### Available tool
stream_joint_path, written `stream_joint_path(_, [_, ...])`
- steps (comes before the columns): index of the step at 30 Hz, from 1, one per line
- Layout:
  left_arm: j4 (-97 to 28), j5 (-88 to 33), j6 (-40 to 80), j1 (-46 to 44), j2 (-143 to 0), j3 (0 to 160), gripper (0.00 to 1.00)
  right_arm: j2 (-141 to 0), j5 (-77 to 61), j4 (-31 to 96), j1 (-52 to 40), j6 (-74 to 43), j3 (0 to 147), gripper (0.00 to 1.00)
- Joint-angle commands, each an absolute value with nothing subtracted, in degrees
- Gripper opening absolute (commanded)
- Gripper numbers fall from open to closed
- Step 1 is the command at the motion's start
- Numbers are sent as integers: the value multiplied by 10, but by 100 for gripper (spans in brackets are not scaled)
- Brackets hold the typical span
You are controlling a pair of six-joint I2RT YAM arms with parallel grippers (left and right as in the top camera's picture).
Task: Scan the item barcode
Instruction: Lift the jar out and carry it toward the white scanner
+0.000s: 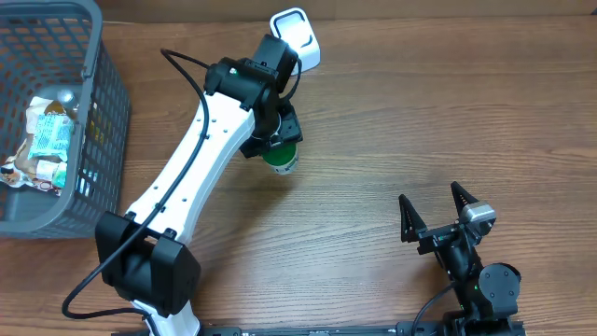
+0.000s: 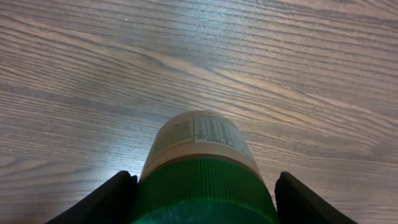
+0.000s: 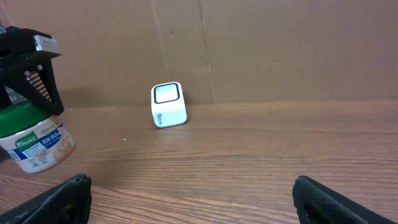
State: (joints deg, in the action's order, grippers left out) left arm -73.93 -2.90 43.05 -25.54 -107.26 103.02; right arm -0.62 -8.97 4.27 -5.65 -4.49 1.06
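Jar [image 1: 282, 157], clamped by its green lid in left gripper [image 1: 276, 142], hangs tilted near scanner [image 1: 297, 37]; barcode posn unclear, so recommend slow wrist roll w/ label twd scanner window; right gripper [image 1: 431, 196] spread, empty, well apart from scanner.

You have one green-lidded jar [image 1: 281, 158] near the centre of the table [image 1: 420, 112], one white scanner [image 1: 297, 37] at twelve o'clock and one grey basket [image 1: 104, 112] at ten o'clock. In it you can count at least two packets [image 1: 48, 138]; beyond that, unclear. Two grippers: left gripper [image 1: 277, 143], right gripper [image 1: 437, 207].
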Motion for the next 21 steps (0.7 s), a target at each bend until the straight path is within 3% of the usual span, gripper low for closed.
stream_joint_path(1, [-734,-26,451,-262,-1079,1026,18,-2,-87,40,-54,-44,4,100])
stream_joint_path(21, [-687,-25,530,-316,-1182,1023,24,-2,-87,40,-54,-44,4,100])
